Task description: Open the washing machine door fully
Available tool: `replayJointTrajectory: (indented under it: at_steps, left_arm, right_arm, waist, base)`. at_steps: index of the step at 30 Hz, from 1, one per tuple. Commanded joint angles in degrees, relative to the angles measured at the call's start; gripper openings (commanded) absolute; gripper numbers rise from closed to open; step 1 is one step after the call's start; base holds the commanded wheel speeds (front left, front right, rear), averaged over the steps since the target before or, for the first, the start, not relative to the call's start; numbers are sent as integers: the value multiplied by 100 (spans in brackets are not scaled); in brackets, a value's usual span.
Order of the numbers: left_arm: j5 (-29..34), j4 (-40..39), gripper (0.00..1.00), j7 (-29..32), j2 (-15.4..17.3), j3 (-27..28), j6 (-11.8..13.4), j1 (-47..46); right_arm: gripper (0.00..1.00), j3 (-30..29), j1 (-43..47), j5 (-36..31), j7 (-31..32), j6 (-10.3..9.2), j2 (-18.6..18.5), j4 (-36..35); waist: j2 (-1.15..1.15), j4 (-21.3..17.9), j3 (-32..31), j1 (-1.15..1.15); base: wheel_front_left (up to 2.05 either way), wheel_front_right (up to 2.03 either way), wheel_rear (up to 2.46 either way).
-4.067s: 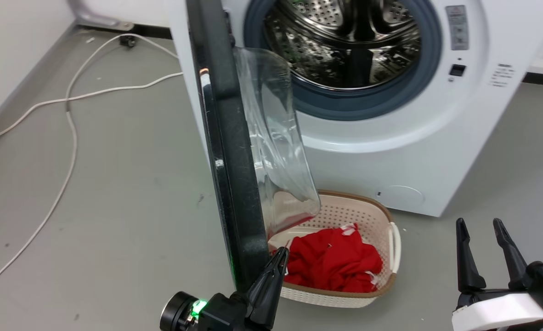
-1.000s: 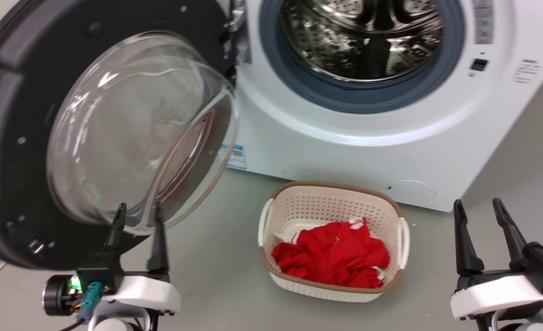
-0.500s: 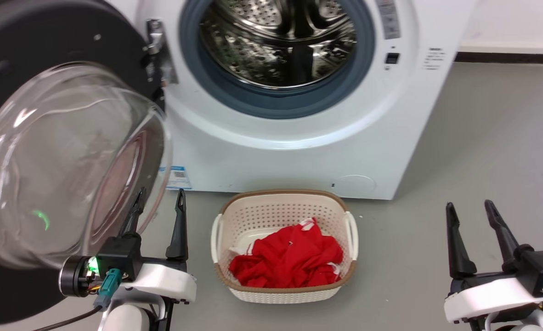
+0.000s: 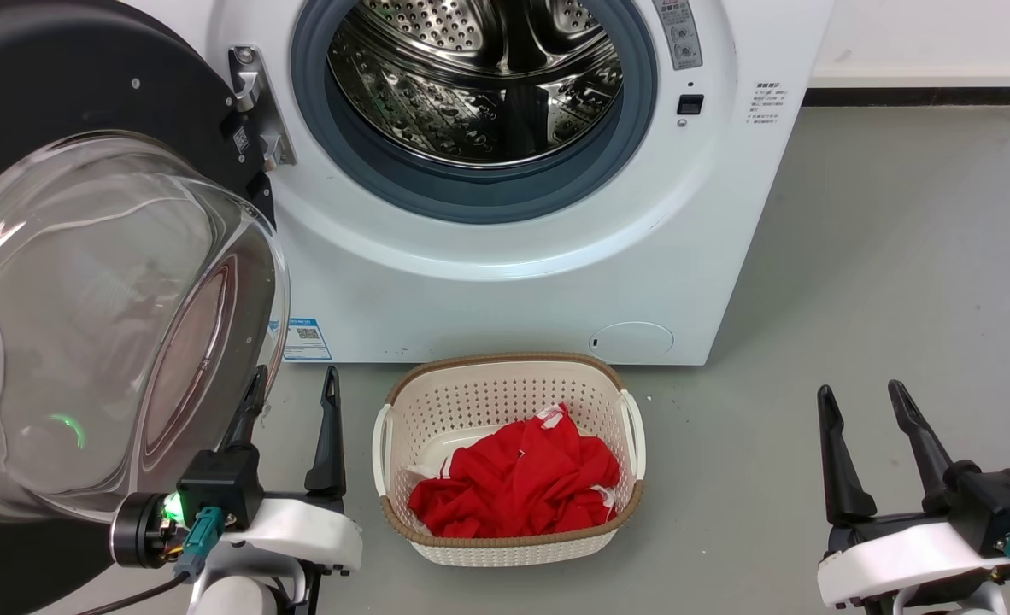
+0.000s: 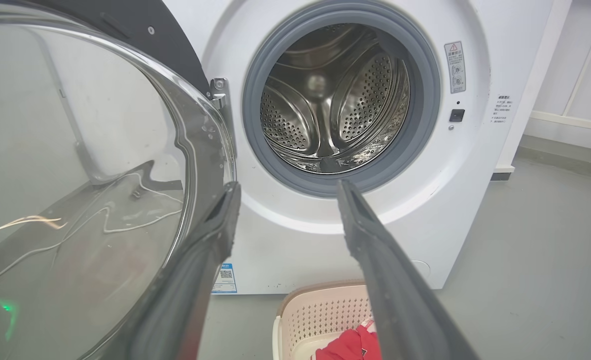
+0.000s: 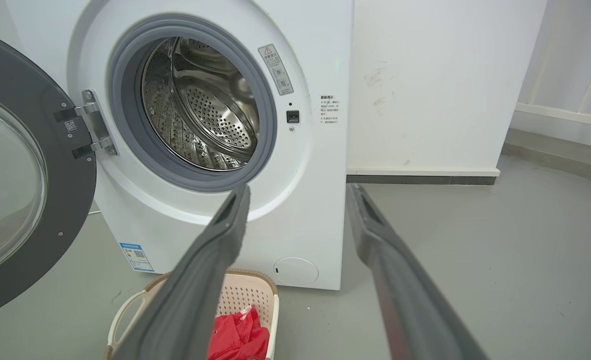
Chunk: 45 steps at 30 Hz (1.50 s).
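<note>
- Two hands are recorded spread and empty: left hand (image 4: 293, 377), right hand (image 4: 860, 390).
- The washing machine door (image 4: 103, 316) is found swung wide, just left of the left hand, well apart from the right hand.
- The left hand is judged nearer for any last push.

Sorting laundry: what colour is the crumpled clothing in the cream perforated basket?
Red clothing, small white patches; clearest in head view.

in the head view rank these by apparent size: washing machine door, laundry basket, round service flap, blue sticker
1. washing machine door (inflated by nearness)
2. laundry basket
3. round service flap
4. blue sticker
</note>
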Motion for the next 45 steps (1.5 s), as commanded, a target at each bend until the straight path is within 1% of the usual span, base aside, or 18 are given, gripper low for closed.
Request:
replayJointTrajectory:
  at_steps: [1, 18, 22, 23, 26, 35, 45]
  left_arm:
    - [-7, 8, 100, -14, -2, 7, 12, -3]
    - [-59, 32, 100, -14, -14, 40, 29, -57]
    - [-112, 2, 100, -14, -19, 46, -8, -55]
    - [-103, 14, 0, 0, -17, 37, -2, -21]
    - [-180, 146, 0, 40, -28, 63, -10, 26]
    - [-1253, 199, 0, 347, -30, 195, -90, -10]
    - [-2324, 171, 0, 568, -33, 248, -168, 25]
  right_arm:
    - [100, 1, -79, 32, -9, -4, 9, 7]
    - [100, -11, -108, 24, -41, -4, 9, 76]
    - [100, -6, -103, 40, -46, -4, 9, 91]
    - [0, -4, -61, 3, -11, 0, 0, 75]
    - [0, 14, 6, 69, 1, 0, 1, 171]
    - [0, -2, -89, 1209, 185, 0, -40, 296]
    - [0, -20, -197, 2301, 367, -1, -74, 433]
  waist:
    - [0, 5, 2, 0]
    - [0, 2, 39, 0]
    - [0, 1, 37, 0]
    - [0, 1, 38, 0]
    - [0, 0, 36, 0]
    - [0, -4, 20, 0]
    - [0, -10, 3, 0]
  base:
    - [0, 0, 0]
    - [0, 0, 0]
    - [0, 0, 0]
    - [0, 0, 0]
    - [0, 0, 0]
    - [0, 0, 0]
    - [0, 0, 0]
